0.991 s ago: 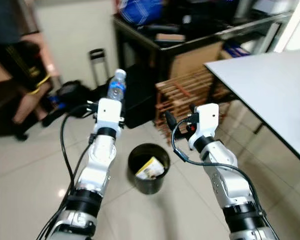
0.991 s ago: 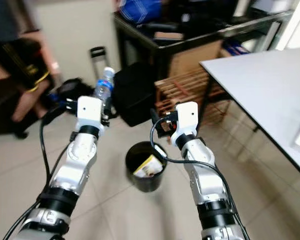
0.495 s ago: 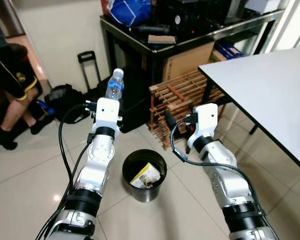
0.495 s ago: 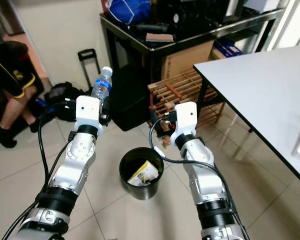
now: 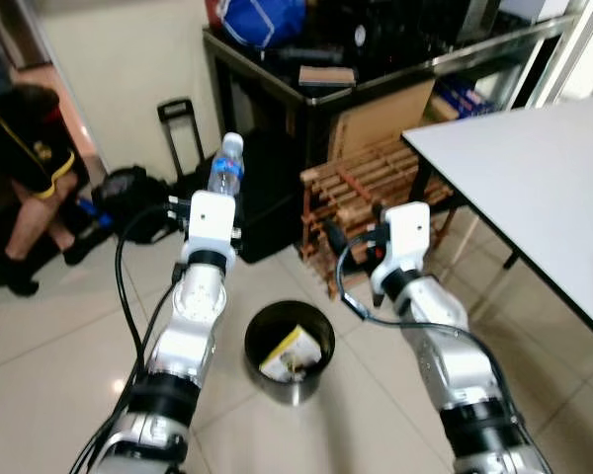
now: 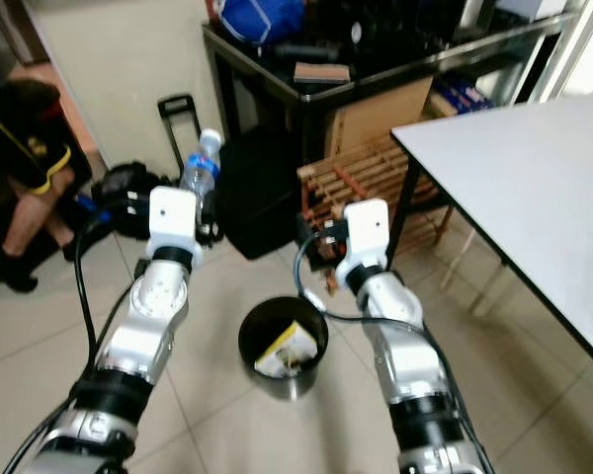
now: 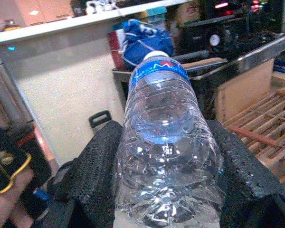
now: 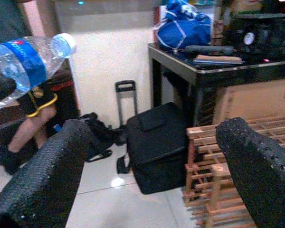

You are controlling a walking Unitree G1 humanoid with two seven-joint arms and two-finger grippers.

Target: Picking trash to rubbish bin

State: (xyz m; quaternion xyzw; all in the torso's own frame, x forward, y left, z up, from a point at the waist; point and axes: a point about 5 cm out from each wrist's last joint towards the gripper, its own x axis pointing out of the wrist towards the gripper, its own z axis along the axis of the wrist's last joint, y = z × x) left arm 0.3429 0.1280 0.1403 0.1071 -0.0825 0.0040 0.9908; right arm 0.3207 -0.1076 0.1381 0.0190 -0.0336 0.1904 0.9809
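Clear plastic water bottle (image 5: pixel 225 166) is clamped in the left pincer (image 7: pixel 164 190), base between the two black padded fingers (image 7: pixel 92 166) and cap pointing away from the wrist, so its long axis runs pretty much level along the fingers. The thing that matters for the drop: the black rubbish bin (image 5: pixel 291 353) sits on the tiled floor well below that pincer and off toward the robot's right, roughly between the two forearms and nearer the body than the bottle is. So I'd guess the left arm has to swing inward and down before letting go, otherwise the bottle lands on the tiles. Left arm is obviously the one in play; the right pincer (image 8: pixel 156 166) just hangs with its fingers spread wide and nothing between them, raised at about the same height. The bin already has a yellowish wrapper (image 5: pixel 291 351) in it. Head views give you the bin-to-bottle layout, which the wrist cams don't. The left wrist view is the one that shows the grip properly, pads wrapped round the lower body of the bottle. The right wrist view catches the bottle from the side, with a black bag (image 8: pixel 154 142) and wooden rack (image 8: pixel 237 156) beyond.
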